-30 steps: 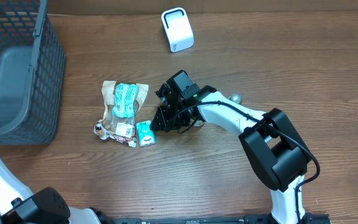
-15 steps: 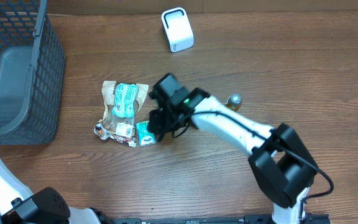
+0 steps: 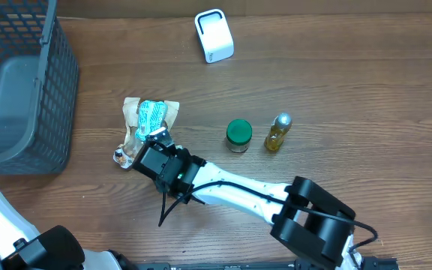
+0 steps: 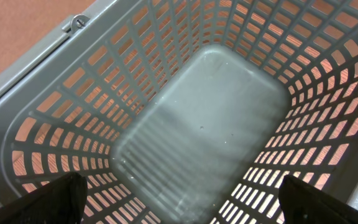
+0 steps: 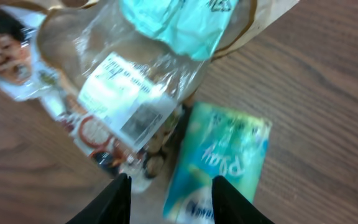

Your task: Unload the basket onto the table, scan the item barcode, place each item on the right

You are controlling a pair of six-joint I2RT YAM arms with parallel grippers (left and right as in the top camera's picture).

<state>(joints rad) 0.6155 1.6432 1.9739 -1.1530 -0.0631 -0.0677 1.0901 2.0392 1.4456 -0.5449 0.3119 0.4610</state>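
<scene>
Two fingers of the right gripper [image 5: 169,208] are spreading apart, empty, as its arm is swinging left over the teal packet [image 5: 219,158], which is lying against the clear snack bag [image 5: 114,93]. A pick seems to be starting. Left gripper [image 4: 185,202] is hanging fully spread above the basket [image 4: 73,112].
</scene>
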